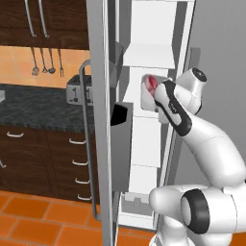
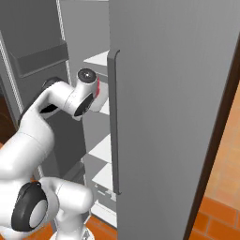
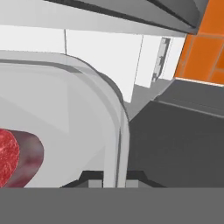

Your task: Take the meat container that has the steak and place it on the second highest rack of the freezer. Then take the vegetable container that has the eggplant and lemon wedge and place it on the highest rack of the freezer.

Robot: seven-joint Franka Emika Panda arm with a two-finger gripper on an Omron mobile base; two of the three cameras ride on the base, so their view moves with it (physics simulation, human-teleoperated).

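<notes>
My fingers (image 3: 107,181) clamped on the meat container (image 3: 65,118) rim, steak (image 3: 8,159) inside — keep it level, slide fully onto the freezer (image 1: 149,57) rack before letting go.

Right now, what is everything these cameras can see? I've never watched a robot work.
Freezer: one, grey-silver, door open, white shelves inside.
Meat container: one, clear, held at the freezer shelves.
Steak: one, red, inside the container.
Toaster: one, silver, on the dark counter.
Utensils: four, grey, hanging on the orange wall.
Drawers: dark brown, below the counter.
Floor: orange tiles.
Arm: one, white, reaching into the freezer.
Gripper: one, dark tips clamped on the container's rim.
</notes>
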